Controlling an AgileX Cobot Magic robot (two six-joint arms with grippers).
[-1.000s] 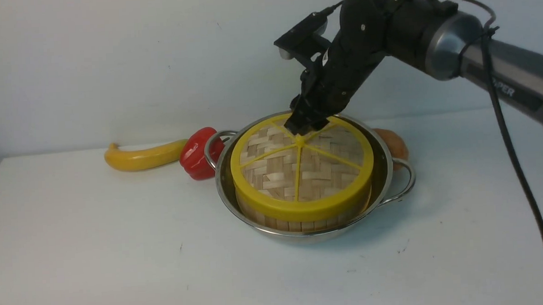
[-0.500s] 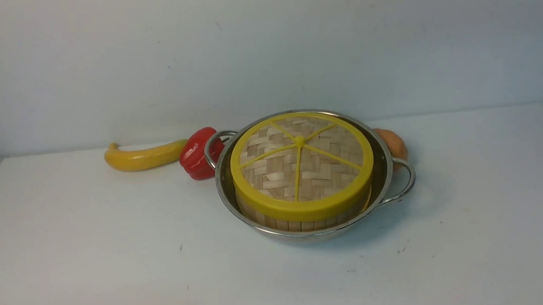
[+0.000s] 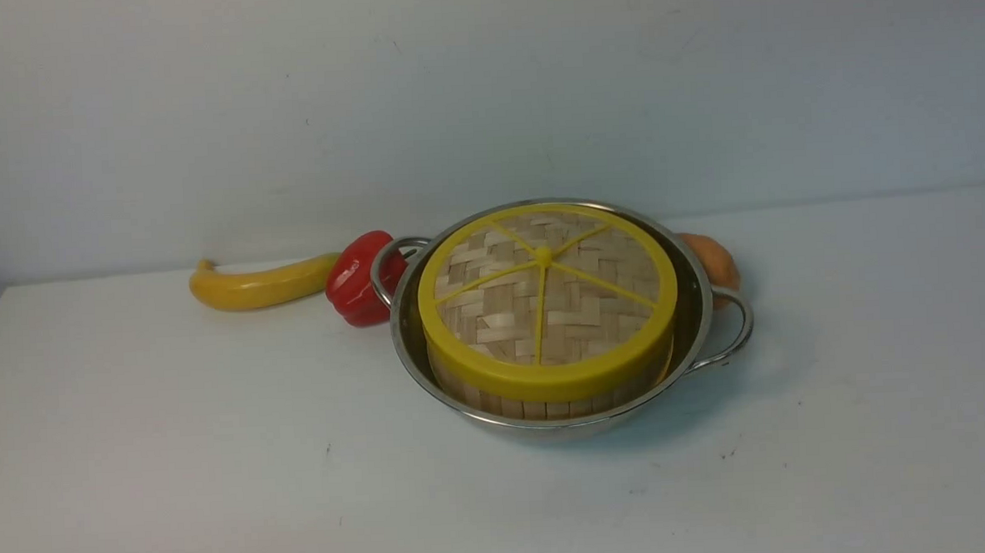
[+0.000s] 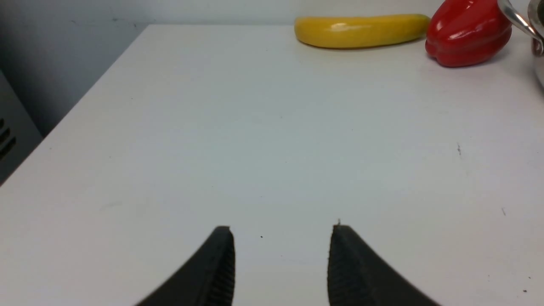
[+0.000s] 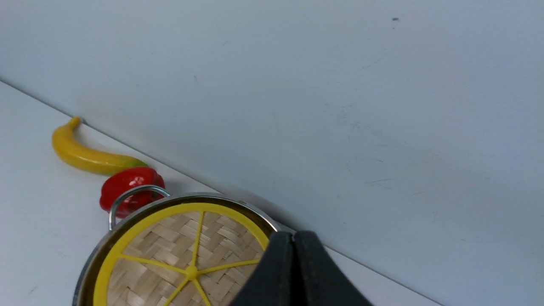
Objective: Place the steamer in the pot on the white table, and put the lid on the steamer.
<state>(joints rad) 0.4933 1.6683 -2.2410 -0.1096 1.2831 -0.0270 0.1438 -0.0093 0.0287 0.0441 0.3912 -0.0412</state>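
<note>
1. The steamer (image 3: 547,395) is seated inside the pot (image 3: 700,301), with only its slatted bamboo side wall seen below the lid's yellow rim.
2. The lid (image 3: 548,303) is laid flat on the steamer, closing it; five yellow spokes are seen meeting at a small centre knob, and the rim appears level all round.
3. The pot is set on the white table (image 3: 176,456), roughly at the middle of the front view; one looped wire handle is seen at about 10 o'clock of the pot and the other at about 3 o'clock.
4. A red bell pepper (image 3: 364,278) is found at about 9 o'clock of the pot, touching or just beside the left handle; which of the two cannot be told.
5. A yellow banana (image 3: 260,287) is laid further out at 9 o'clock, its end against the pepper.
6. An orange-brown round object (image 3: 712,259), partly hidden behind the pot, is seen at about 2 o'clock.
7. The left gripper (image 4: 280,238) is held low over bare table, well apart from the pot, its fingers spread with nothing between them.
8. The right gripper (image 5: 294,239) is seen above the lid's far edge, its fingers pressed together and nothing gripped.
</note>
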